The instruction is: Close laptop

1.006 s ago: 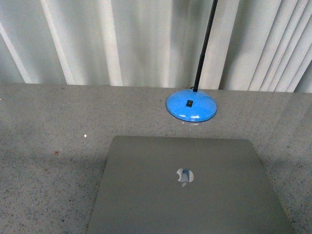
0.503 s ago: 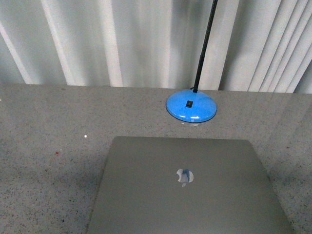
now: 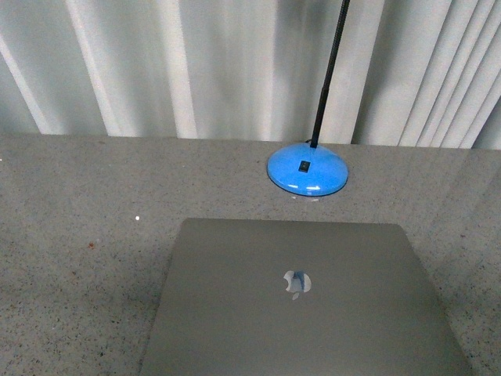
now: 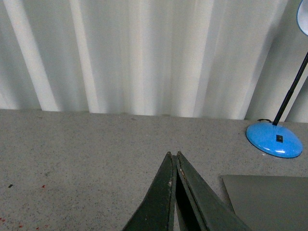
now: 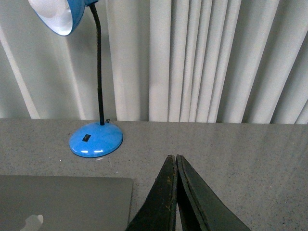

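Note:
The grey-silver laptop [image 3: 301,301] lies flat with its lid down on the speckled grey table, its apple logo [image 3: 297,283] facing up. A corner of the lid also shows in the left wrist view [image 4: 269,199] and in the right wrist view [image 5: 62,202]. My left gripper [image 4: 173,155] is shut and empty, held over bare table beside the laptop's left side. My right gripper [image 5: 172,157] is shut and empty, over the table beside the laptop's right side. Neither gripper shows in the front view. The keys and screen are hidden.
A blue desk lamp base [image 3: 308,170] with a black stem stands just behind the laptop; its shade [image 5: 57,13] shows in the right wrist view. White curtains [image 3: 196,63] hang along the table's far edge.

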